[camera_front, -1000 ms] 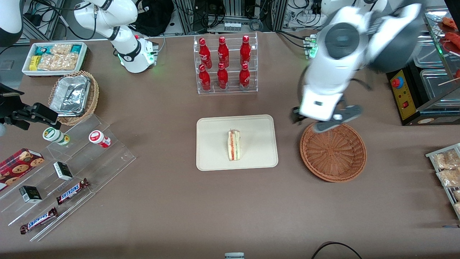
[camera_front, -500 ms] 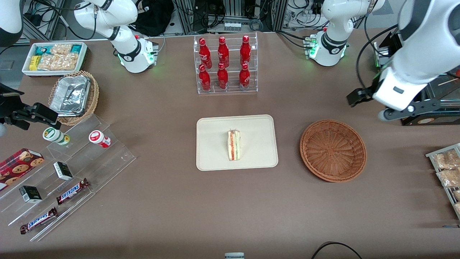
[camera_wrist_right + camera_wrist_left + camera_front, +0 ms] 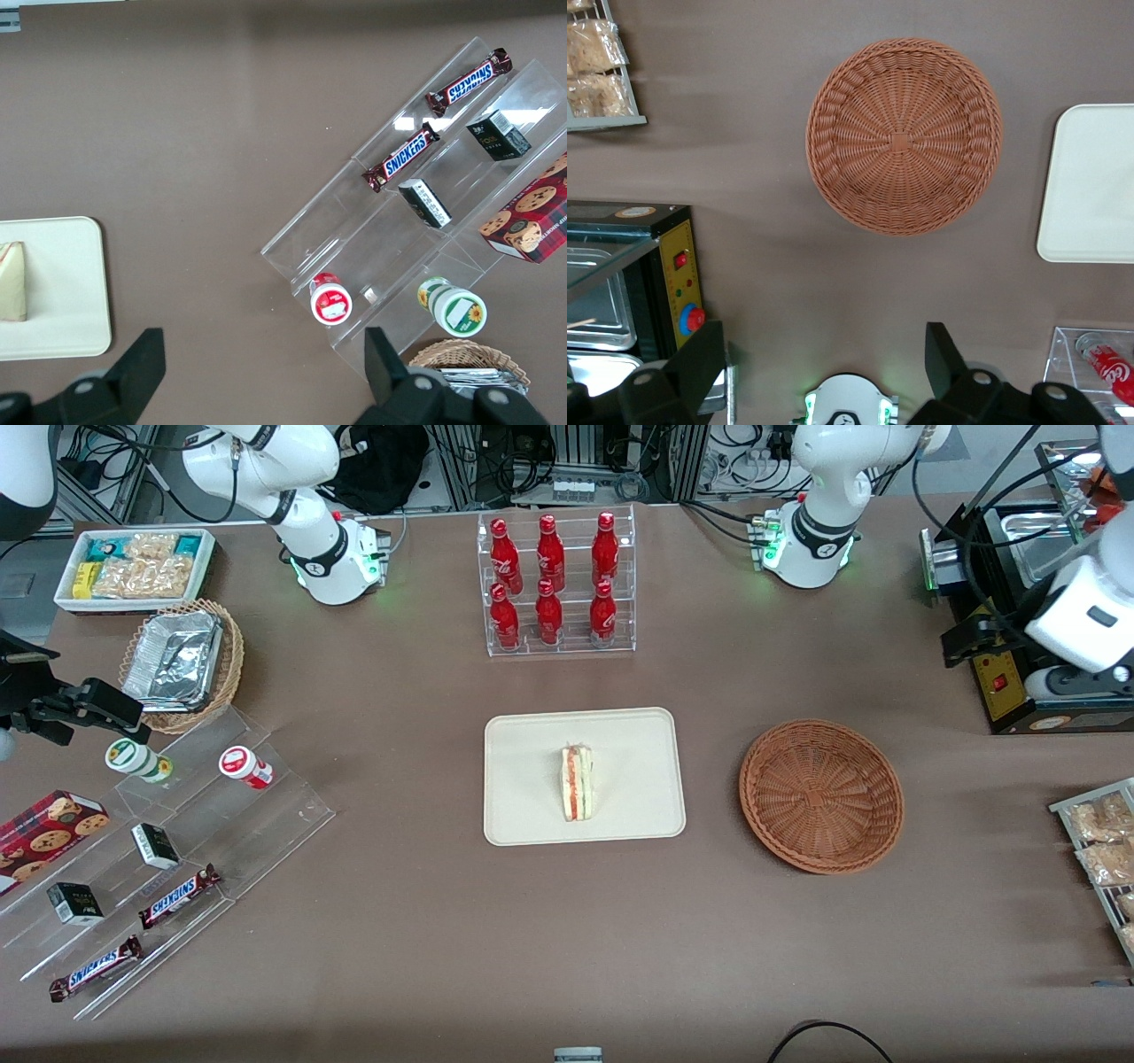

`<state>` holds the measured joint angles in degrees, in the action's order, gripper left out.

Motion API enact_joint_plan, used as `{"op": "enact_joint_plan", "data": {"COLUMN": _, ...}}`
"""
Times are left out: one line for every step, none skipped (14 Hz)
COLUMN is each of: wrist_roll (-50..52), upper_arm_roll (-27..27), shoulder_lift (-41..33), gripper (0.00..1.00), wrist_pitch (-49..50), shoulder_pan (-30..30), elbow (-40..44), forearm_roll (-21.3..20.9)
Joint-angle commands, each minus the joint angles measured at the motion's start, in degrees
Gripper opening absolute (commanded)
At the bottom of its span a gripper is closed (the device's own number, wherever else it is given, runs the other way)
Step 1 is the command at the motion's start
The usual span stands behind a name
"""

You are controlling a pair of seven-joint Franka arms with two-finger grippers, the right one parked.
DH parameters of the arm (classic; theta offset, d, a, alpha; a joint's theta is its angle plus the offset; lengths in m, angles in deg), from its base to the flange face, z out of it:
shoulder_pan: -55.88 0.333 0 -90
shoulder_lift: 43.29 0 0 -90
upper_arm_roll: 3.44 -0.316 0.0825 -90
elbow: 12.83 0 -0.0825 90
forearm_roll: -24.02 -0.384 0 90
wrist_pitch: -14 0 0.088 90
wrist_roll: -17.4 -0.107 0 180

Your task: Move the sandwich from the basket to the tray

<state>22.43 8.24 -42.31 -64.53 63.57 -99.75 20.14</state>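
1. Sandwich (image 3: 577,783) lies on the tray (image 3: 532,815), about at the tray's middle, its red and green filling stripes facing up and its long side running toward the desk's front edge.
2. Tray sits flat near the centre of the desk (image 3: 443,957), its long sides parallel to the front edge; two rounded corners of it show in the left wrist view.
3. Basket (image 3: 821,795) stands beside the tray toward the working arm's end of the desk, apart from the tray with bare desk between them; nothing lies in it, and its woven bottom shows whole in the left wrist view.
4. Jaws of the left gripper (image 3: 997,657) hang high over the working arm's end of the desk, above a black control box (image 3: 1001,682) with a red button, well apart from the basket and farther from the front camera than it. The left wrist view shows the two fingers (image 3: 943,354) spread wide with nothing between them.
5. Red bottles (image 3: 549,584) stand in a clear rack near the desk's back edge, farther from the front camera than the tray.
6. Candy bars (image 3: 177,895) and small boxes rest on a clear stepped stand at the parked arm's end, near the front corner.
7. Tan wicker basket with foil containers (image 3: 182,664) sits near the back corner at that same end.
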Motion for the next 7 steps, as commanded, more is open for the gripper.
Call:
{"op": "enact_joint_plan", "data": {"wrist_roll": -1.69, "upper_arm_roll": -1.14, "shoulder_lift": -0.37, "gripper": 1.0, "wrist_pitch": -0.47, "shoulder_pan": -0.83, "elbow": -0.28, "forearm_roll": 1.42}}
{"op": "enact_joint_plan", "data": {"wrist_roll": -1.69, "upper_arm_roll": -1.14, "shoulder_lift": 0.68, "gripper": 1.0, "wrist_pitch": -0.39, "shoulder_pan": -0.83, "elbow": 1.13, "forearm_roll": 1.6}}
{"op": "enact_joint_plan", "data": {"wrist_roll": -1.69, "upper_arm_roll": -1.14, "shoulder_lift": 0.69, "gripper": 1.0, "wrist_pitch": -0.47, "shoulder_pan": -0.92, "elbow": 1.4, "forearm_roll": 1.6}}
{"op": "enact_joint_plan", "data": {"wrist_roll": -2.13, "upper_arm_roll": -1.22, "shoulder_lift": 0.78, "gripper": 1.0, "wrist_pitch": -0.48, "shoulder_pan": -0.83, "elbow": 1.49, "forearm_roll": 1.6}}
{"op": "enact_joint_plan", "data": {"wrist_roll": -2.65, "upper_arm_roll": -1.22, "shoulder_lift": 0.87, "gripper": 1.0, "wrist_pitch": -0.65, "shoulder_pan": -0.83, "elbow": 1.49, "forearm_roll": 1.6}}
{"op": "enact_joint_plan", "data": {"wrist_roll": -2.92, "upper_arm_roll": -1.4, "shoulder_lift": 1.22, "gripper": 1.0, "wrist_pitch": -1.43, "shoulder_pan": -0.83, "elbow": 1.49, "forearm_roll": 1.69}}
{"op": "enact_joint_plan", "data": {"wrist_roll": -2.92, "upper_arm_roll": -1.66, "shoulder_lift": 1.22, "gripper": 1.0, "wrist_pitch": -1.7, "shoulder_pan": -1.09, "elbow": 1.49, "forearm_roll": 1.51}}
